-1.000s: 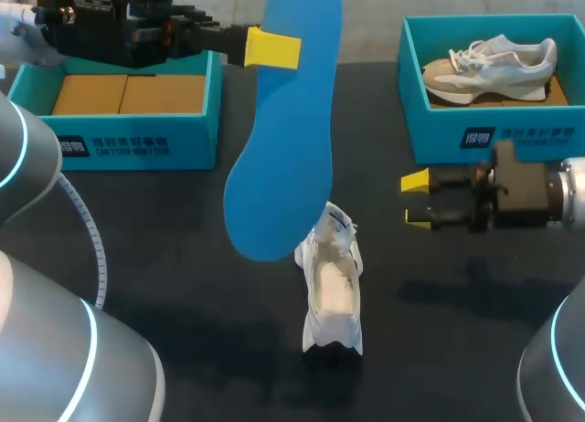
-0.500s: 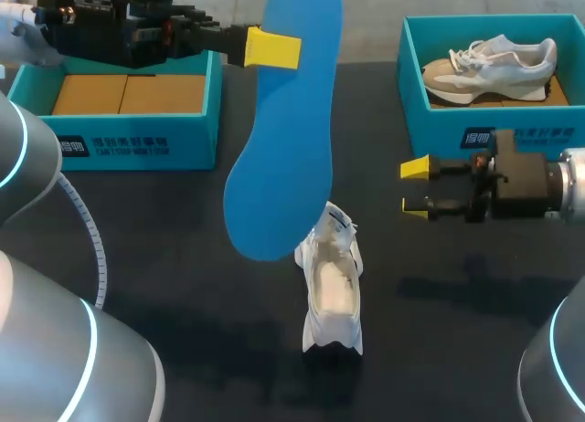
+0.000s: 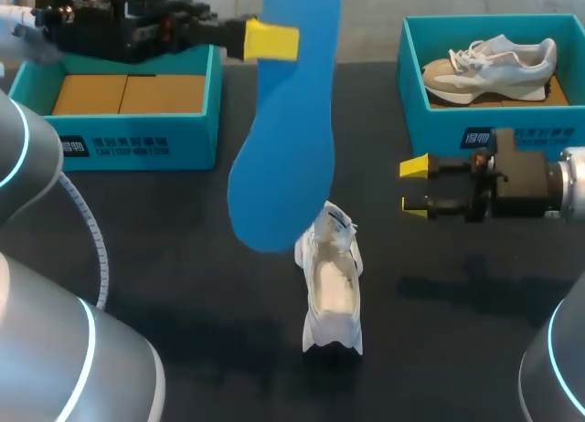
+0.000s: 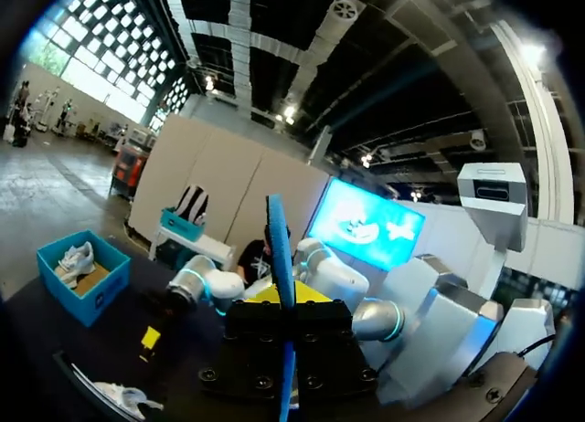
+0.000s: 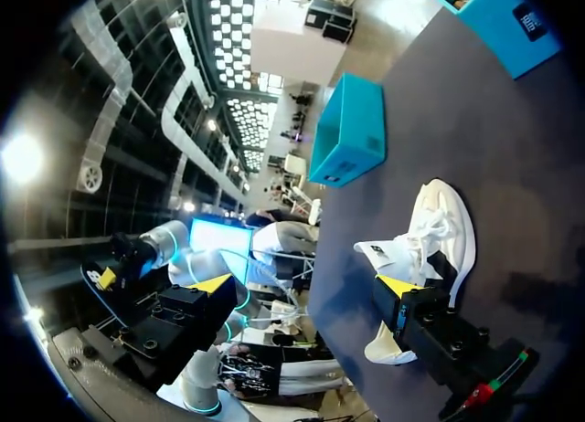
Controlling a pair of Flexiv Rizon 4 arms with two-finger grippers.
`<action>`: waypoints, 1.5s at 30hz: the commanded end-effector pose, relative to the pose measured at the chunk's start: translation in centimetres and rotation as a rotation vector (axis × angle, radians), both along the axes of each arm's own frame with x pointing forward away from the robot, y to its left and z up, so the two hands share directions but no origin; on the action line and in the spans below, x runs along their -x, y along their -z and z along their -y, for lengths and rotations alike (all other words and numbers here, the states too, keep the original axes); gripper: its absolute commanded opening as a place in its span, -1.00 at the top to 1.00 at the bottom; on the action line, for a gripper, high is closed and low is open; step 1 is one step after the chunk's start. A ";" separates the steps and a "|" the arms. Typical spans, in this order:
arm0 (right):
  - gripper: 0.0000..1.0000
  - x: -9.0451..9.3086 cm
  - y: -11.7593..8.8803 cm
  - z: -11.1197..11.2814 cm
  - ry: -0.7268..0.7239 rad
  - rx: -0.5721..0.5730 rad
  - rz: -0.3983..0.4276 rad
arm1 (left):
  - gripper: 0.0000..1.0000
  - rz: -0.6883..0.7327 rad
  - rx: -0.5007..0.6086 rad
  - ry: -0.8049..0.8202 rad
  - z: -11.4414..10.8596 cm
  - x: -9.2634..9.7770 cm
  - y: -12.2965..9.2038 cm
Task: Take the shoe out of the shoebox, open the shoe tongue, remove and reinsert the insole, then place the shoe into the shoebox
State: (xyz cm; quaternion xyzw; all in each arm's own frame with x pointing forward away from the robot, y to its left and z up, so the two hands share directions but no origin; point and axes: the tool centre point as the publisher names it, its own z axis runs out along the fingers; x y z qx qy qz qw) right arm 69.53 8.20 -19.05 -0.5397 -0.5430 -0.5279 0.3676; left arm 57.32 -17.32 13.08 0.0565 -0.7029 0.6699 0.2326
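Since 1 second ago the left gripper has stayed at about the same height, and the right gripper has gone up a little. The left jaws pinch the blue insole (image 3: 281, 139), which hangs down over the black table (image 3: 183, 258). The right jaws stand apart and hold nothing. The white shoe (image 3: 331, 290) stands on the table under the insole's lower end, outside the 2 teal shoeboxes (image 3: 137, 143). A beige sneaker (image 3: 489, 64) lies in the right one.

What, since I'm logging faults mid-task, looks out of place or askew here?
Only the blue insole: it hangs in the air in the left gripper, out of the white shoe standing on the table. Nothing looks spilled or damaged.
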 end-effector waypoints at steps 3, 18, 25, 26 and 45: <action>-1.00 0.1 -0.1 -0.1 0.002 0.004 -0.001 | 1.00 0.214 0.118 -0.012 0.7 -3.7 -0.2; -1.00 0.1 -0.1 -0.1 0.002 0.004 -0.001 | 1.00 0.718 0.201 -0.001 0.6 -8.2 0.5; -1.00 0.1 -0.1 -0.1 0.002 0.004 -0.001 | 1.00 0.682 0.177 0.032 0.8 -8.5 0.6; -1.00 0.1 -0.1 -0.1 0.002 0.004 -0.001 | 1.00 0.682 0.177 0.032 0.8 -8.5 0.6; -1.00 0.1 -0.1 -0.1 0.002 0.004 -0.001 | 1.00 1.031 0.304 -0.094 -0.6 -8.1 2.6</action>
